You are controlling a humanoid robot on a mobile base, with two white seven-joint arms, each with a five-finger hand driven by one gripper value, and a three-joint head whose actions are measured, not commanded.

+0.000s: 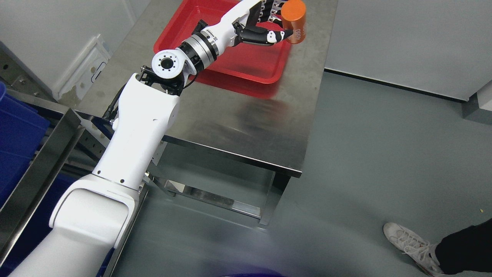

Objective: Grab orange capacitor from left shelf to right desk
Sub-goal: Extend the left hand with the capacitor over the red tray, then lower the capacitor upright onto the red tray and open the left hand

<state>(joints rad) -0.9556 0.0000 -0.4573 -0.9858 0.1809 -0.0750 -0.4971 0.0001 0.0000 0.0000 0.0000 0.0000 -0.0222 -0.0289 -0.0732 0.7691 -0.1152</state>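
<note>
My left arm reaches from the lower left up across the steel desk (246,127). Its hand (275,23) is shut on the orange capacitor (294,20), a short orange cylinder with white print on its side. The hand holds the capacitor in the air at the top of the view, over the far right corner of the red tray (246,65) that lies on the desk. The thumb (276,36) presses the capacitor from the near side and the other fingers wrap it from the far side. My right arm does not show.
A shelf frame with blue bins (15,142) stands at the left edge. Grey floor lies right of the desk. A person's white shoe and dark trouser leg (423,246) show at the lower right corner.
</note>
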